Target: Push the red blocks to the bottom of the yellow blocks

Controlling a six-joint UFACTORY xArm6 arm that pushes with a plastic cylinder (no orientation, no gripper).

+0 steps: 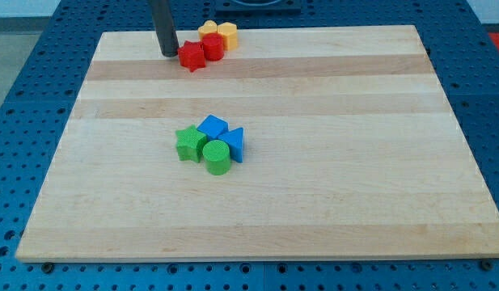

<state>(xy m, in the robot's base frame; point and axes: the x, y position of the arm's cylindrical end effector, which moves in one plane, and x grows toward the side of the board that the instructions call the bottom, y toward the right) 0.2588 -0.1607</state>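
Observation:
My tip [169, 53] stands on the wooden board near the view's top, just to the left of a red star block [192, 56], close to it or touching. A second red block [213, 47], cylinder-like, sits right of the star and touches it. Two yellow blocks sit right above the reds at the board's top edge: one [207, 31] on the left and a hexagon-like one [227, 35] on the right. The reds lie directly below and slightly left of the yellows.
A cluster sits near the board's middle: a green star block [188, 143], a green cylinder [217, 157], a blue cube-like block [212, 128] and a blue triangle block [235, 143]. The board [354, 178] rests on a blue perforated table.

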